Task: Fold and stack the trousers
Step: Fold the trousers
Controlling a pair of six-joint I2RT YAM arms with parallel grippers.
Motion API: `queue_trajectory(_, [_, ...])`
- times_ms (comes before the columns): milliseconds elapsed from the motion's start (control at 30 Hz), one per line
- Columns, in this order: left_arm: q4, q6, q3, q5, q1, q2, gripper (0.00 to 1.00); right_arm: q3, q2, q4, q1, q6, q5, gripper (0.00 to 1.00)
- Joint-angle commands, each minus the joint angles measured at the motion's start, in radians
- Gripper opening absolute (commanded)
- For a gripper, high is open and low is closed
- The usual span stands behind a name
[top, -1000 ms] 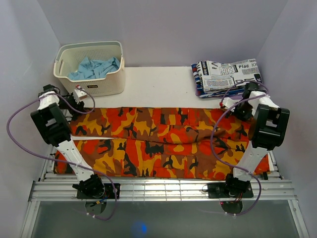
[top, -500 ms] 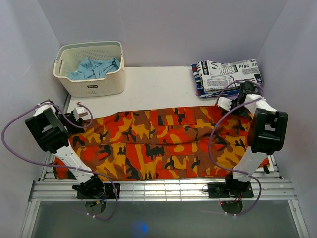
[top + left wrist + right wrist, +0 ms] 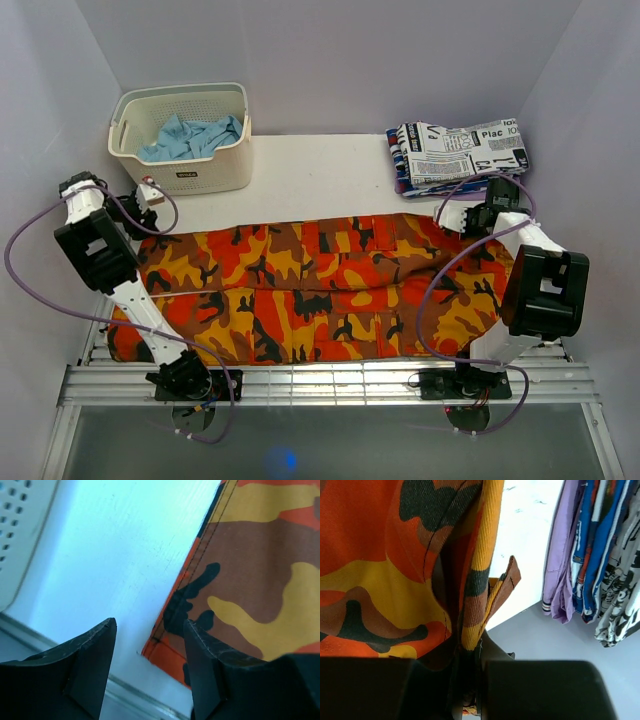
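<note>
**Camouflage trousers flat; right corner pinched, left corner free**

Nearest, along the lower edge of the top view: a slatted metal rail (image 3: 330,378). Just beyond, spread flat over the white bench (image 3: 320,175): long cloth trousers in orange, red, yellow and dark-brown camouflage (image 3: 320,290). Long axis left to right across the frame, reaching almost from one side wall to the other.

At the upper right corner of the cloth: right jaws clamped tight on a pinch of the trouser edge. Plain in the right wrist view, with a ridge of fabric drawn in between the fingers.

At the upper left corner: left jaws parted wide, gripping nothing, hanging over the cloth's edge. Stitched corner of the trousers (image 3: 167,640) between them in the left wrist view. Contact with the cloth not clear.

Probably next: a lengthwise fold, the back leg over the front one. Calls first for the left jaws to close on that corner.

Farther back, upper left: a cream perforated plastic basket (image 3: 215,170) holding a crumpled plain light blue cloth (image 3: 190,135).

Upper right: a folded white garment with black newspaper lettering (image 3: 465,148) lying on purple and blue-striped folded pieces (image 3: 580,545), near the right jaws, apart from the trousers.
</note>
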Motion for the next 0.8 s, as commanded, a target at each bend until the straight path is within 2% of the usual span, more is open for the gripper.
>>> queue_trajectory(0, [0.016,-0.001,0.028,0.021,-0.019,0.066,0.67,0.022,-0.009,0.081,0.01,-0.022,-0.027,0.08])
queue_trajectory(167, [0.007,0.01,0.03,-0.04,-0.036,0.131,0.69,0.022,0.005,0.098,0.01,-0.025,-0.015,0.08])
queue_trajectory(267, [-0.029,0.037,0.015,-0.083,-0.036,0.151,0.65,0.038,0.025,0.106,0.01,-0.022,-0.002,0.08])
queue_trajectory(300, [-0.033,0.037,0.001,-0.094,-0.036,0.151,0.6,0.044,0.031,0.107,0.01,-0.019,0.002,0.08])
queue_trajectory(333, [-0.038,0.037,-0.005,-0.115,-0.036,0.151,0.44,0.051,0.039,0.109,0.009,-0.014,0.007,0.08])
queue_trajectory(400, [-0.044,0.036,-0.018,-0.132,-0.036,0.148,0.31,0.082,0.063,0.109,0.009,0.012,0.016,0.08])
queue_trajectory(433, [-0.044,0.033,-0.016,-0.143,-0.036,0.145,0.2,0.096,0.074,0.109,0.009,0.023,0.019,0.08])
queue_trajectory(533, [-0.044,-0.006,0.034,-0.135,-0.036,0.144,0.01,0.162,0.115,0.097,0.009,0.07,0.021,0.08])
queue_trajectory(633, [-0.021,-0.111,0.129,-0.105,-0.036,0.155,0.0,0.232,0.146,0.098,0.009,0.101,0.021,0.08])
queue_trajectory(767, [0.132,-0.265,0.15,-0.049,-0.022,0.062,0.0,0.344,0.16,0.074,0.004,0.147,0.019,0.08])
